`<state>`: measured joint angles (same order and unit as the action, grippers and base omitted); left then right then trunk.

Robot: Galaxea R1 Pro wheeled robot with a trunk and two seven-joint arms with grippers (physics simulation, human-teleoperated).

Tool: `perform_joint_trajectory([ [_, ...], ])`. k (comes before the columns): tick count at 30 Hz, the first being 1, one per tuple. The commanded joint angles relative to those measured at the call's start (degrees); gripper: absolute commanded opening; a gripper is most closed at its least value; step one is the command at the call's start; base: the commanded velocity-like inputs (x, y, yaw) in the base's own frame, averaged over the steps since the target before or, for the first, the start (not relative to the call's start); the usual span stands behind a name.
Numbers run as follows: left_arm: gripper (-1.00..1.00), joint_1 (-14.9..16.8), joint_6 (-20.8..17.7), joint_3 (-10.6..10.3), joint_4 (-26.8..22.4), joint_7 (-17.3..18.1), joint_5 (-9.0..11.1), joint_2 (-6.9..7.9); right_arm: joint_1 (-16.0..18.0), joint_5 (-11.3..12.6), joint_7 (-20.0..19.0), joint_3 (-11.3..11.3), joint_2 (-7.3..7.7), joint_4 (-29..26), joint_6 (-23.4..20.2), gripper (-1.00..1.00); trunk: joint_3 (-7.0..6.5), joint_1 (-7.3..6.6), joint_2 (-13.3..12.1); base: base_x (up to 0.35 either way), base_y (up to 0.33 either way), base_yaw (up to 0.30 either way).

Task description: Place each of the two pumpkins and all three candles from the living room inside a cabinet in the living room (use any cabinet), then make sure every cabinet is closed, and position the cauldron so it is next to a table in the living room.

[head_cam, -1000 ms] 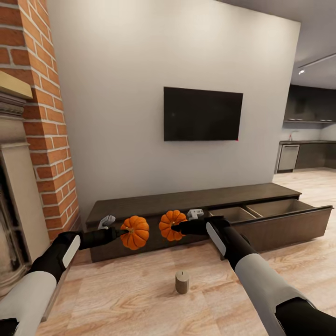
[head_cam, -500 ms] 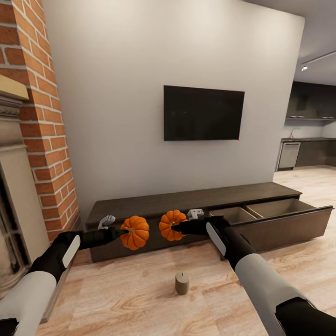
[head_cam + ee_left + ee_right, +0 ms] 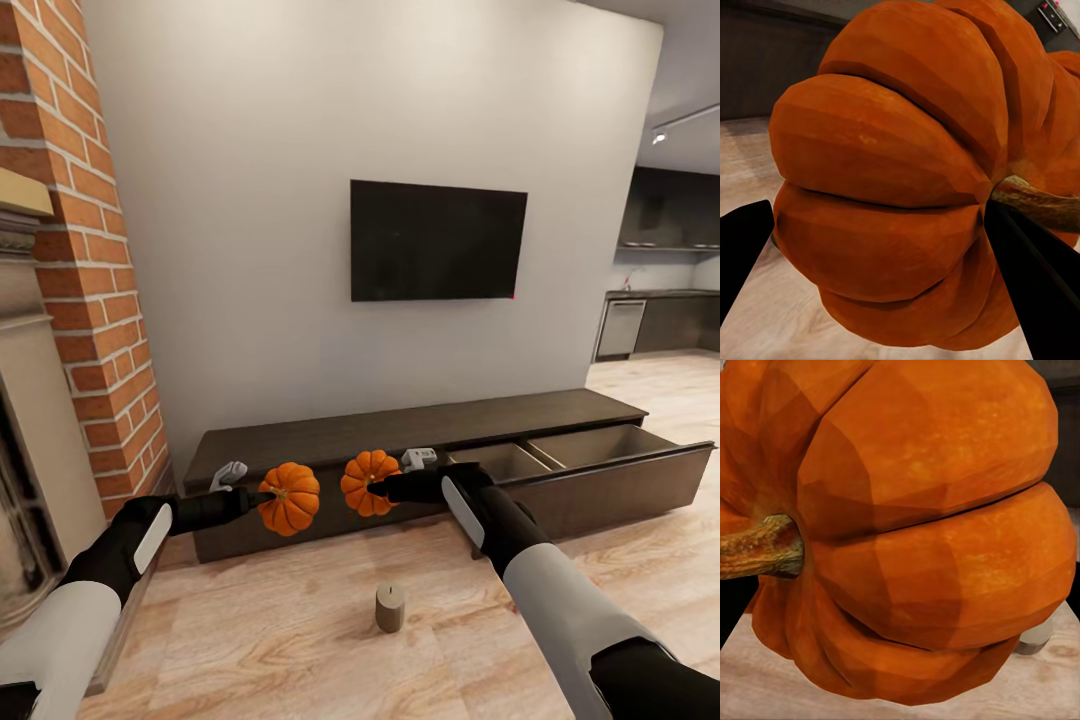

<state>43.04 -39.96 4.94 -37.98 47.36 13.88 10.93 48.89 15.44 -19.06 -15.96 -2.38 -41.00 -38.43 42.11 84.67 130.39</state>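
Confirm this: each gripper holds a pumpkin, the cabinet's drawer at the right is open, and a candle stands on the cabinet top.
Wrong on the candle. The head view shows the candle standing on the floor in front of the cabinet, not on its top. The rest holds: left gripper and right gripper each hold a pumpkin, and the drawer is open.

Both arms stretched forward, forearms low, converging toward centre; left gripper (image 3: 262,495) clamped on pumpkin (image 3: 290,497) by stem; right gripper (image 3: 375,489) clamped on second pumpkin (image 3: 368,482), fingers pointing inward
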Motion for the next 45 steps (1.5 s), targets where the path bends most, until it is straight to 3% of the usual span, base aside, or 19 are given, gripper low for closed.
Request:
perform_joint_trajectory([
  [1, -1.0, 0.0, -0.3, 0.1, 0.0, 0.0, 0.1, -0.01, 0.0, 0.0, 0.0, 0.0, 0.01, 0.0, -0.2, -1.0, -0.02, -0.24, -0.4, 0.0, 0.0, 0.0],
  [45, -1.0, 0.0, -0.4, 0.0, 0.0, 0.0, 0.1, 0.06, 0.1, 0.0, 0.0, 0.0, -0.05, -0.1, -0.2, -1.0, -4.58, -9.9, -18.0, 0.0, 0.0, 0.0],
])
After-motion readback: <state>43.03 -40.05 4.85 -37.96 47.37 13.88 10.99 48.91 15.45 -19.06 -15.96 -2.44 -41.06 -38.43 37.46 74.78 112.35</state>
